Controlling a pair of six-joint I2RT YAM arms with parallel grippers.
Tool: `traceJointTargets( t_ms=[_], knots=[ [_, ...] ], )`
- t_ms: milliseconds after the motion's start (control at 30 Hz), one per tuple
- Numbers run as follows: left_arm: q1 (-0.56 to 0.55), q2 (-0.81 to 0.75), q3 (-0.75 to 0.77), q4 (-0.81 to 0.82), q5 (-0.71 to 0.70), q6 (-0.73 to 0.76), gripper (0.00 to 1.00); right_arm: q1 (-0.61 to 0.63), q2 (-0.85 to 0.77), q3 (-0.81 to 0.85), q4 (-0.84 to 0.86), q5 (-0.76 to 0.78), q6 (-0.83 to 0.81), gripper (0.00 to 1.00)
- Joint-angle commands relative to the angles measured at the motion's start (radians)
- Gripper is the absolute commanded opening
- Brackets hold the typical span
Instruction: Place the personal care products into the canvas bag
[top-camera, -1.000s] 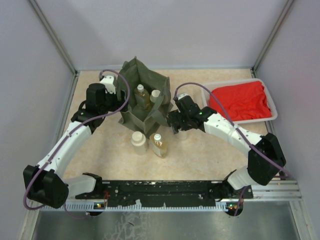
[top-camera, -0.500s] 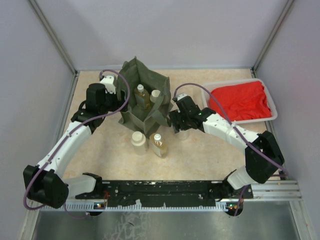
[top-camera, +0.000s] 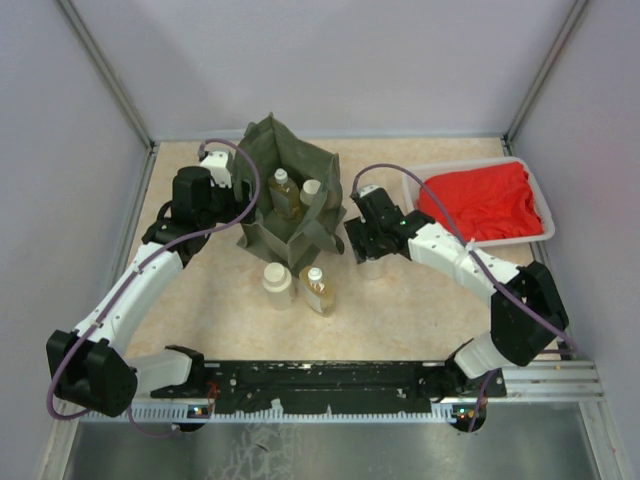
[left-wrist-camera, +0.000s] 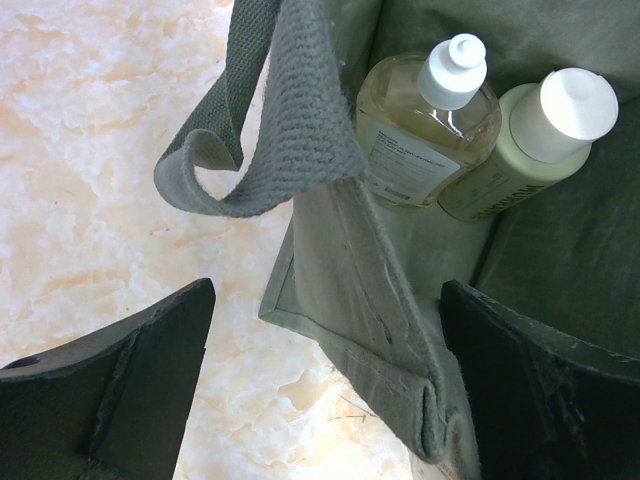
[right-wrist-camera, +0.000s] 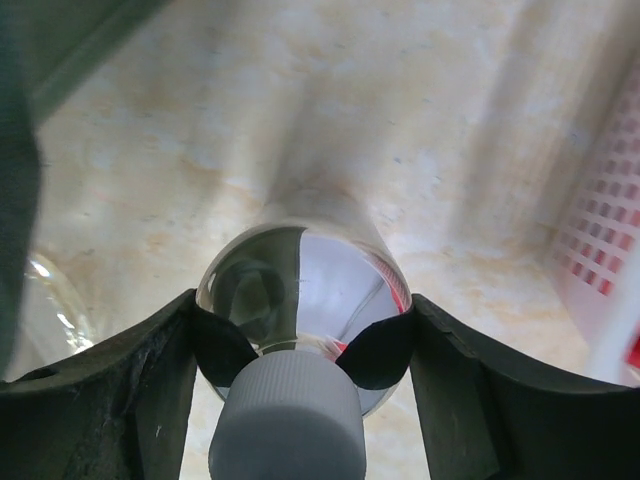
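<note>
Olive bag (left-wrist-camera: 345, 280) holds two bottles (left-wrist-camera: 425, 130), left gripper (left-wrist-camera: 325, 290) spread, right gripper (right-wrist-camera: 302, 312) pinching silvery bottle (right-wrist-camera: 290, 265)

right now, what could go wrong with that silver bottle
The silvery bottle is smooth and rounded, and the right claw pinches it just under the cap, so it may slip. The canvas bag already holds two bottles, and its handle droops by the opening; the bottle could snag or knock them.

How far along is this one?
Done: the amber bottle and the pale bottle sit inside the canvas bag. In hand: the right gripper is shut on the silvery bottle; the left gripper, open, straddles the bag's wall. Left: a cream-capped bottle and a second amber bottle on the table.
</note>
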Motion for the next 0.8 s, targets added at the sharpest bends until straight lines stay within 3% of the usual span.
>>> traceJointTargets(
  t_ms=[0, 233, 367, 533, 767],
  knots=[
    [0.004, 0.005, -0.016, -0.05, -0.002, 0.017, 1.0, -0.079, -0.077, 0.158, -0.082, 0.106, -0.058, 0.0],
    [0.003, 0.009, -0.013, -0.047, 0.019, 0.009, 1.0, -0.116, -0.047, 0.481, -0.127, 0.124, -0.152, 0.0],
    [0.003, 0.005, -0.019, -0.045, 0.02, 0.006, 1.0, -0.111, -0.006, 0.689, -0.069, 0.021, -0.204, 0.0],
    [0.003, 0.005, -0.018, -0.047, 0.017, 0.001, 1.0, -0.093, 0.001, 0.811, 0.085, -0.066, -0.243, 0.0],
    [0.003, 0.009, -0.017, -0.044, 0.02, -0.004, 1.0, 0.051, 0.125, 1.085, 0.09, -0.138, -0.362, 0.0]
  ],
)
